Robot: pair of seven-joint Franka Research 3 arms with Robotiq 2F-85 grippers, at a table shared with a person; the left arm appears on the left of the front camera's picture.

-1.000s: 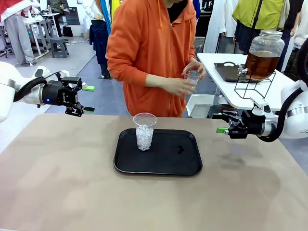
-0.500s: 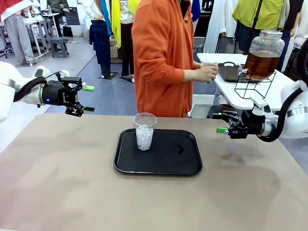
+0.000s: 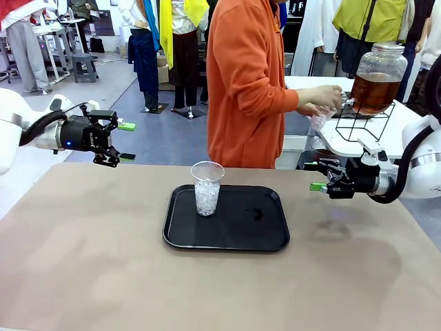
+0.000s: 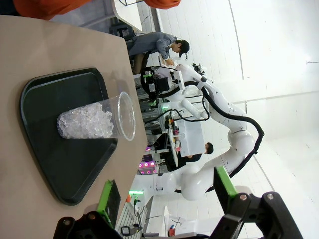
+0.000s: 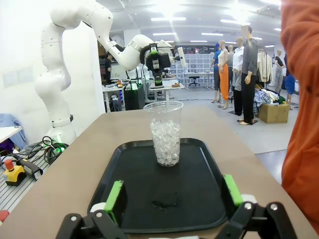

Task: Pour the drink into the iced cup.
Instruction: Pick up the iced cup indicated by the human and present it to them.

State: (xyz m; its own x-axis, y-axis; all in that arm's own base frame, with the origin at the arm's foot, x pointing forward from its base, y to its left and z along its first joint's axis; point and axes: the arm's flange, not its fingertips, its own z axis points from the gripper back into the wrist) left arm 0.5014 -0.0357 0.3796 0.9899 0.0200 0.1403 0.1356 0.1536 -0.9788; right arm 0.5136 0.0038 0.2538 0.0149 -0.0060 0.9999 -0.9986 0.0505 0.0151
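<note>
The iced cup (image 3: 207, 187) stands upright on the tray's (image 3: 275, 243) left half. Far beyond the tray's right corner, the person's hand (image 3: 324, 96) holds a small cup (image 3: 319, 118) at the dispenser jar (image 3: 381, 58) of the drink (image 3: 373, 93). The left gripper (image 3: 127, 141) and right gripper (image 3: 314, 176) flank the tray, spread and empty. They should probably wait clear of it.

— Where's the clear plastic iced cup (image 3: 207, 187)?
— On the black rectangular tray (image 3: 241, 234), nine o'clock side, mid tan bench (image 3: 103, 276).
— And the amber drink (image 3: 374, 91)?
— Behind, two o'clock, in the lidded glass jar (image 3: 380, 58) on a black wire stand (image 3: 358, 124).
</note>
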